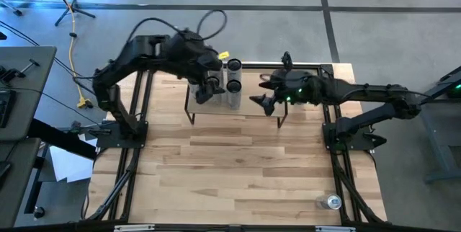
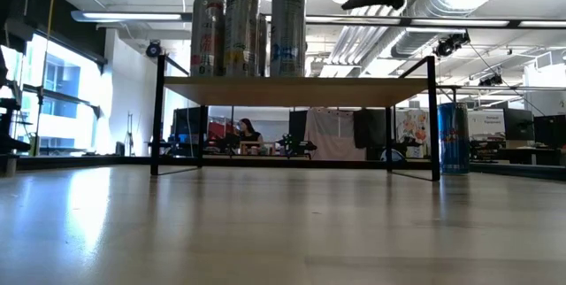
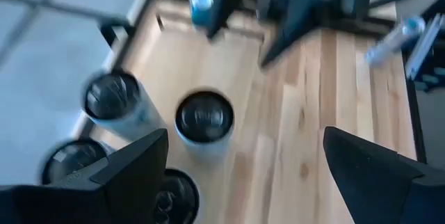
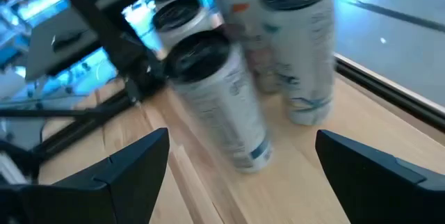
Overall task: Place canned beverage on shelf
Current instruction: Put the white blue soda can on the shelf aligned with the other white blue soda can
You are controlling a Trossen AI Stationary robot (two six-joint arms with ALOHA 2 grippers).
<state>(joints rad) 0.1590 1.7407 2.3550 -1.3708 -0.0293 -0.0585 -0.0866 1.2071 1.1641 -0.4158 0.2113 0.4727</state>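
On my bench [image 1: 238,167] one can [image 1: 333,202] stands at the near right corner. Farther back, cans [image 1: 233,84] cluster on the shelf [image 1: 252,106]; my left gripper [image 1: 207,91] and right gripper [image 1: 263,91] hover there, fingers apart, empty.

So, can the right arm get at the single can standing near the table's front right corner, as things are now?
Probably yes. The right gripper is open and empty over the shelf, and the lone can stands on bare tabletop on that arm's side with nothing around it, though the arm must swing well back.
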